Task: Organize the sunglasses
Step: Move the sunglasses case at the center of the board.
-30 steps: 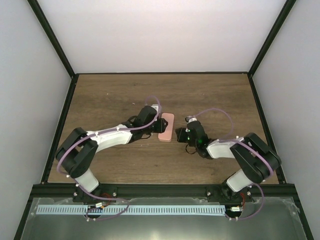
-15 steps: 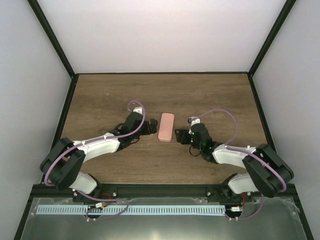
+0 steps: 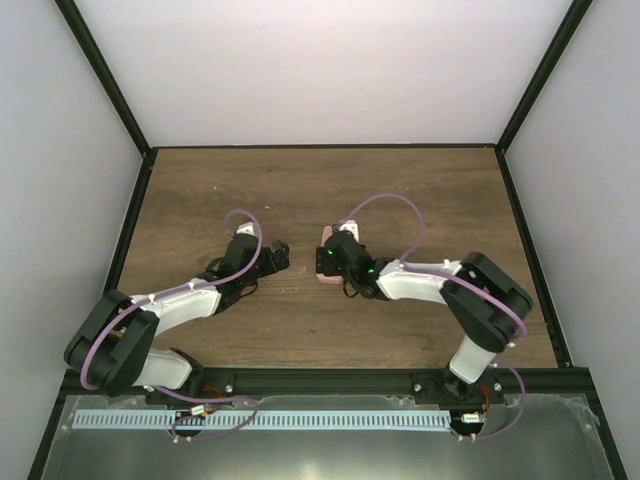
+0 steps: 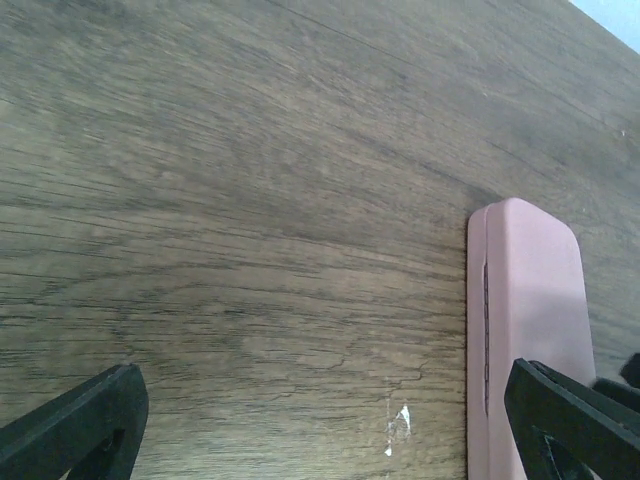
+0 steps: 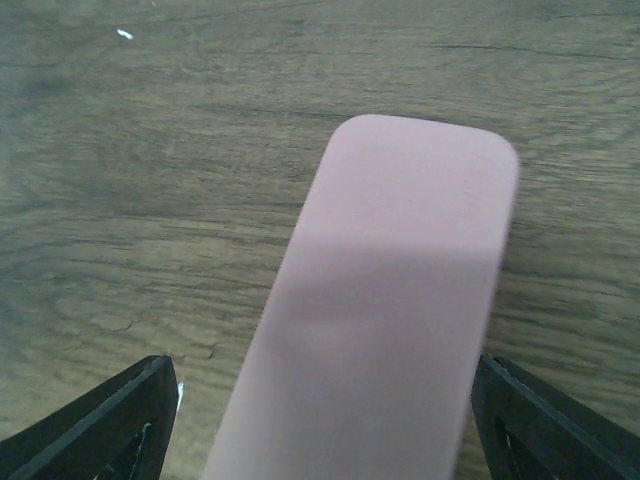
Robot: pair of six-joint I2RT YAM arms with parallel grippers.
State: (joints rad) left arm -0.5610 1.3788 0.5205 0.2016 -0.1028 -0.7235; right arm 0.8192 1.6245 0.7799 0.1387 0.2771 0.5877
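Now that left tool (image 3: 272, 257) has backed off to left of pink case (image 5: 400, 260), right tool (image 5: 328, 430) has swung in over it.
Both tools have jaws apart: left over bare surface (image 4: 200, 200) just beside case, right straddling case, not clamped. Case lies shut. Sunglasses not visible anywhere, prob. inside it, so task looks near done.
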